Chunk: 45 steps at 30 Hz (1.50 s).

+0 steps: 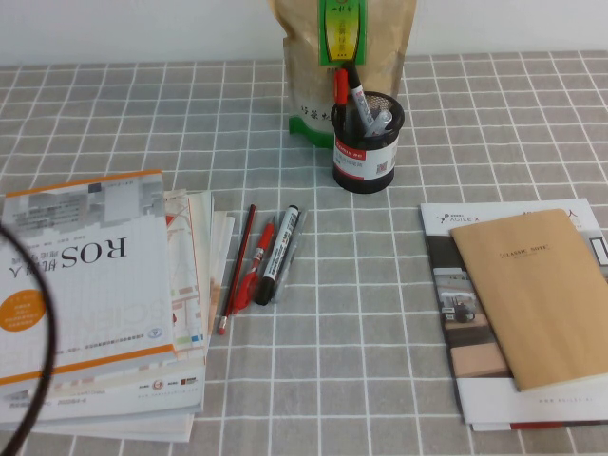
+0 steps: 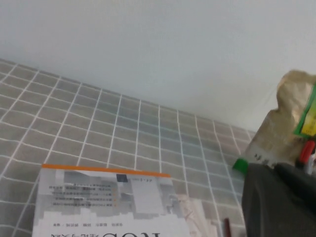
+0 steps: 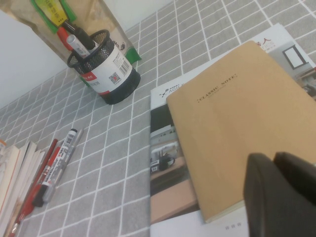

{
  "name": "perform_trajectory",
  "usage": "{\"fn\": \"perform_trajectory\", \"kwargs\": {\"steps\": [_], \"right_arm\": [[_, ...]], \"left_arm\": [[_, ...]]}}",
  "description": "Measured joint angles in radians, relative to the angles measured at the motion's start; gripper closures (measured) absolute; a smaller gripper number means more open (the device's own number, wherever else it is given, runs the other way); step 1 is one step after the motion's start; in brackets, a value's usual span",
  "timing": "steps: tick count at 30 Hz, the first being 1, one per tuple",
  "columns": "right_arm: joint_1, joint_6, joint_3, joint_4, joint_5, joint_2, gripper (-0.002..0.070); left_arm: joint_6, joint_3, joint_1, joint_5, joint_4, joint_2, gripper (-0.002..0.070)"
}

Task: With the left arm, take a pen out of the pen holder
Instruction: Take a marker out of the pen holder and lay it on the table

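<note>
The black mesh pen holder [image 1: 368, 142] stands at the middle back of the table, with a red pen [image 1: 340, 87] and a black marker [image 1: 361, 100] upright in it. It also shows in the right wrist view [image 3: 111, 74]. Neither gripper appears in the high view. My left gripper [image 2: 275, 169] is shut and empty, low over the table's left side, and it hides most of the holder; only a red pen cap [image 2: 306, 148] peeks past it. My right gripper [image 3: 274, 159] hangs shut and empty short of the brown notebook [image 3: 232, 113].
A marker [image 1: 280, 255], a red pen [image 1: 249, 275] and a red pencil [image 1: 237, 266] lie left of centre. Stacked books topped by a ROS book [image 1: 85, 285] fill the left. A brown bag [image 1: 342, 47] stands behind the holder. A black cable [image 1: 43, 332] curves at the lower left.
</note>
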Motion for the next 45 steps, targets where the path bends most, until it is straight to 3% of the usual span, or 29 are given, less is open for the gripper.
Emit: {"fn": "perform_trajectory", "kwargs": {"steps": [4, 8, 19, 29, 33, 35, 39, 43, 45], "right_arm": [[0.000, 0.000, 0.000, 0.000, 0.000, 0.000, 0.0689], [0.000, 0.000, 0.000, 0.000, 0.000, 0.000, 0.0689], [0.000, 0.000, 0.000, 0.000, 0.000, 0.000, 0.0689], [0.000, 0.000, 0.000, 0.000, 0.000, 0.000, 0.0689], [0.000, 0.000, 0.000, 0.000, 0.000, 0.000, 0.0689], [0.000, 0.000, 0.000, 0.000, 0.000, 0.000, 0.0689], [0.000, 0.000, 0.000, 0.000, 0.000, 0.000, 0.0689], [0.000, 0.000, 0.000, 0.000, 0.000, 0.000, 0.0689], [0.000, 0.000, 0.000, 0.000, 0.000, 0.000, 0.0689]], "left_arm": [[0.225, -0.077, -0.038, 0.067, -0.017, 0.122, 0.0676], [0.433, -0.188, -0.133, 0.152, -0.017, 0.251, 0.0676], [0.518, -0.429, -0.350, 0.107, -0.017, 0.627, 0.0676], [0.520, -0.633, -0.380, 0.126, -0.070, 0.927, 0.0676], [0.631, -0.708, -0.401, 0.199, -0.070, 1.023, 0.0671], [0.711, -0.733, -0.424, 0.217, -0.070, 1.060, 0.0643], [0.863, -0.779, -0.490, 0.204, -0.070, 1.123, 0.0496], [0.946, -0.790, -0.553, 0.056, -0.079, 1.181, 0.0291], [0.952, -0.792, -0.571, -0.048, -0.114, 1.206, 0.0246]]}}
